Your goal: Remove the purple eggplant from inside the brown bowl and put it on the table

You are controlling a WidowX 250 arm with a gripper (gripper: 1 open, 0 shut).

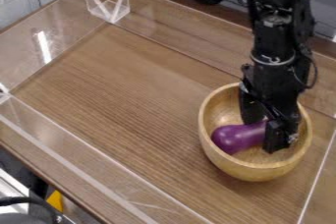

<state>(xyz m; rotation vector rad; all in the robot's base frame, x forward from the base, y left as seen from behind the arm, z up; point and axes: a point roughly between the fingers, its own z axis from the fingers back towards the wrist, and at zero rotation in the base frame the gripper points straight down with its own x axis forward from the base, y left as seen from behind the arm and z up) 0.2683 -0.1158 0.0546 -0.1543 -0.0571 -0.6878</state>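
The brown bowl (226, 159) sits on the table (125, 95) at the lower right. Inside it lies the purple eggplant (238, 136); only its rounded left part shows, the rest is hidden behind the gripper. My black gripper (266, 128) points down into the bowl, open, its fingers (280, 135) straddling the eggplant's right half. Whether a finger touches the eggplant I cannot tell.
Clear plastic walls (66, 154) run along the table's edges, with a folded clear piece (108, 4) at the back left. The black arm (273, 22) rises over the bowl toward the top right.
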